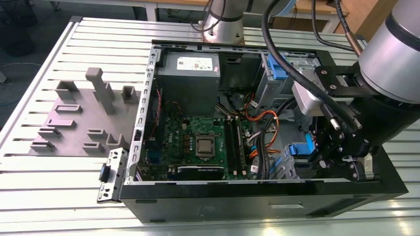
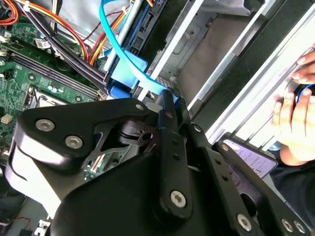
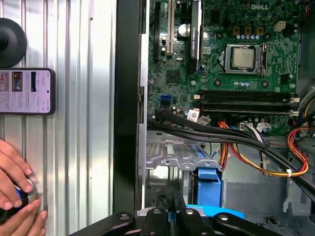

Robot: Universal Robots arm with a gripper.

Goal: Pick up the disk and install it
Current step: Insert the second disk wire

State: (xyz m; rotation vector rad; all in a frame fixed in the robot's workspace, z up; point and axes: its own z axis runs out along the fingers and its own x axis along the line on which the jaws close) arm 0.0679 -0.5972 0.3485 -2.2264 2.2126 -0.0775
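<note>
The disk shows as a bright blue bracket [image 1: 300, 150] low in the open computer case [image 1: 151, 123], at the near corner on the exterior view's right. Its blue frame also appears in both wrist views [image 2: 123, 73] [image 3: 204, 178]; the silver body is hidden. My gripper [image 1: 338, 157] is lowered into that corner right beside the bracket. Its black fingers [image 3: 157, 217] stand close together with a strip of the blue bracket between them [image 3: 172, 215]. A light blue plastic strip of the disk's holder curves down to the fingertips [image 2: 167, 98].
The green motherboard [image 1: 196, 142], the grey power-supply box [image 1: 190, 69] and orange and black cables [image 1: 262, 123] fill the case. A second blue bracket [image 1: 279, 69] sits in the far bay. A grey fixture [image 1: 78, 118] lies outside. A person's hand [image 3: 15, 196] and a phone [image 3: 27, 91] rest beside the case.
</note>
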